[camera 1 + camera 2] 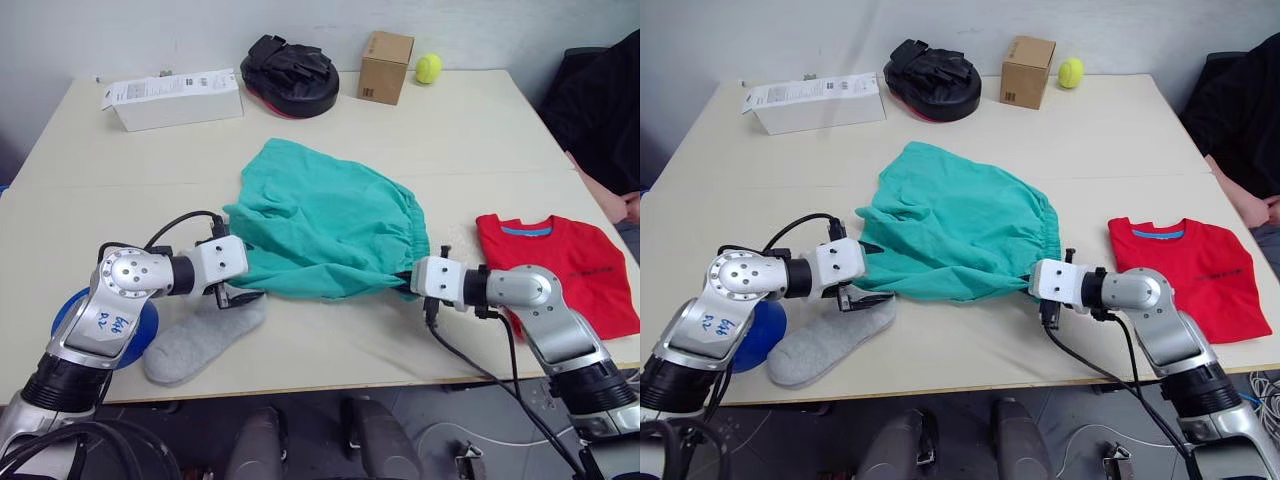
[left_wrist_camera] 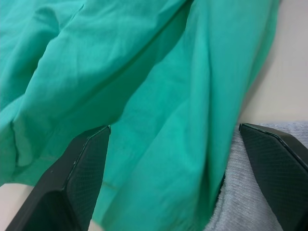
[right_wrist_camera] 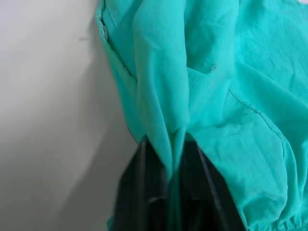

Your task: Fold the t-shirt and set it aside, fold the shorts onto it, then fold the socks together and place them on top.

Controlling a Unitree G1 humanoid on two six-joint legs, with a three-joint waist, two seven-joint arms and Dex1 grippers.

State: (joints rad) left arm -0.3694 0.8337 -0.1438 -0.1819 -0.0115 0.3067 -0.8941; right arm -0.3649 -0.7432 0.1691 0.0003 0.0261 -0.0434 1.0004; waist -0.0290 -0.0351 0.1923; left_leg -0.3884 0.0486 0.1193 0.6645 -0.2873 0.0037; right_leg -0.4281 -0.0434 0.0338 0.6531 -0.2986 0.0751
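Observation:
The teal-green shorts point(image 1: 320, 225) lie bunched in the middle of the table. My right gripper point(image 1: 403, 281) is shut on their right hem; in the right wrist view both fingers point(image 3: 154, 192) pinch a fold of the fabric. My left gripper point(image 1: 243, 295) stands open at the shorts' left lower edge, and the left wrist view shows teal fabric between its spread fingers point(image 2: 82, 178). A light grey sock point(image 1: 200, 340) lies just below that gripper, near the front edge. The red t-shirt point(image 1: 560, 265) lies flat at the right, collar toward the back.
Along the back of the table stand a white box point(image 1: 175, 98), a black pad point(image 1: 290, 72), a cardboard box point(image 1: 385, 65) and a tennis ball point(image 1: 428, 67). A blue disc point(image 1: 760, 335) lies under my left arm. A person in black point(image 1: 605, 100) sits at the right.

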